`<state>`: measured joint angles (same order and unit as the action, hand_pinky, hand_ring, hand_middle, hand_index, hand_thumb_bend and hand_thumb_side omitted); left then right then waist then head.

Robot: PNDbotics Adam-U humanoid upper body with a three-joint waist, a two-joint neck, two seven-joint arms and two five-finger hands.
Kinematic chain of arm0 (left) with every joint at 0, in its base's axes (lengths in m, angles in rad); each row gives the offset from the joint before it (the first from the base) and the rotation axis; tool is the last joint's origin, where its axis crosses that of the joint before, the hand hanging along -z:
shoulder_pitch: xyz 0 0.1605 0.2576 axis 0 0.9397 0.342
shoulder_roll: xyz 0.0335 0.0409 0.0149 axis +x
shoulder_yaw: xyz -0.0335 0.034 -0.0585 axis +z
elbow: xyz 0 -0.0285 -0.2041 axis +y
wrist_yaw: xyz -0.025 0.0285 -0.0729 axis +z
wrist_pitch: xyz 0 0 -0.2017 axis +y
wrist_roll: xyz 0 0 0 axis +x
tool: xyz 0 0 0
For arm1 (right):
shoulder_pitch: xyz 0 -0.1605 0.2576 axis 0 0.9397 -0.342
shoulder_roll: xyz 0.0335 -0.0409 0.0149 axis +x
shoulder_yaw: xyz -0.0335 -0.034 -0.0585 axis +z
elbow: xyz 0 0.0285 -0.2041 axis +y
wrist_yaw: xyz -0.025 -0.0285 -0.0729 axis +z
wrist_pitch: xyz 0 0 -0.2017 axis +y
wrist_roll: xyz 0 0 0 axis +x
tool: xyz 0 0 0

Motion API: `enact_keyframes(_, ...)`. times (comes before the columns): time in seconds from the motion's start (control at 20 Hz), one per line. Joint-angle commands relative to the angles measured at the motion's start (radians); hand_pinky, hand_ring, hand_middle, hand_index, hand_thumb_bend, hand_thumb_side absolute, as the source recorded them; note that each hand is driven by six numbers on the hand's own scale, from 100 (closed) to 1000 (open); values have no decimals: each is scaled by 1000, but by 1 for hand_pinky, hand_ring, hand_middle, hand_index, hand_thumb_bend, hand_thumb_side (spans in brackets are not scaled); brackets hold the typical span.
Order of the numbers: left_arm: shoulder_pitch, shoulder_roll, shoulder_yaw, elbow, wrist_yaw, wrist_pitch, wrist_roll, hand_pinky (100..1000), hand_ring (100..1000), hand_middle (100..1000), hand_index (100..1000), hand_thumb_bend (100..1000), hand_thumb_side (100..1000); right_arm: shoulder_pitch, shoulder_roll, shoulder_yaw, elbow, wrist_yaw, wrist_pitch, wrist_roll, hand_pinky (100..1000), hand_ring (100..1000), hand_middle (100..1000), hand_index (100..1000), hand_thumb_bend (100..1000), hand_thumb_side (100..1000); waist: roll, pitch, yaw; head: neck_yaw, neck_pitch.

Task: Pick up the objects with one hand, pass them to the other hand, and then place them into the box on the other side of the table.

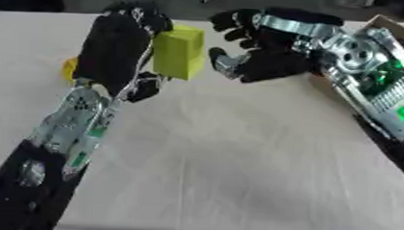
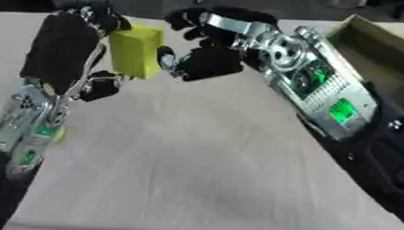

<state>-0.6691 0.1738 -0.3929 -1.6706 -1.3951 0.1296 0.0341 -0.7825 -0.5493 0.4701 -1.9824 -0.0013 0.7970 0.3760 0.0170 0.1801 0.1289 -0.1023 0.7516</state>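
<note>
the yellow block point(image 1: 179, 50) is the landmark here: it hangs in the air above the far middle of the table point(image 1: 237, 156), upright, and everything else sits to one side of it or the other.

to the left of the block, the left hand point(image 1: 119, 46) holds it, fingers curled over its top left edge and the thumb tucked under near its lower corner, so the hand is clamped on the block. the step in hand looks like the pass itself. to do it well, the left hand should keep the block steady and leave its right face bare, letting go only once the other hand has closed on it; releasing early would drop it onto the table.

further left of the block, low behind the left wrist, a small orange-yellow thing point(image 1: 69, 69) lies on the table, probably another object waiting its turn.

just to the right of the block, the right hand point(image 2: 203, 52) is spread, fingers apart and curved toward the block, thumb low, holding nothing. whether any fingertip touches the block cannot be told. it should wrap the free right side with fingers above and thumb below, clear of the left hand's fingers.

well to the right of the block, at the table's edge, the cardboard box point(image 2: 385, 44) stands open. the right forearm lies between block and box, so the carry is short, and nothing else blocks the way.
</note>
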Motion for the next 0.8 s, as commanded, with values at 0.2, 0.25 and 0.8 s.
enact_keyframes(0.2, -18, -10, 6, -20, -35, 21, 22, 589, 547, 497, 477, 563, 100, -13, 5, -5, -17, -31, 41, -12, 1000, 1000, 970, 1000, 100, 471, -3, -11, 5, -5, -15)
enact_keyframes(0.25, -17, -10, 7, -21, -38, 30, 30, 587, 546, 495, 477, 560, 100, -11, 6, -6, -15, -34, 44, -16, 1000, 1000, 971, 1000, 100, 505, -3, -11, 5, -5, -15)
enact_keyframes(0.8, -17, -12, 6, -36, -89, 76, 117, 581, 541, 491, 480, 556, 100, -5, 20, -10, -18, -147, 72, -28, 1000, 1000, 978, 1000, 100, 711, -5, -10, 9, -10, -17)
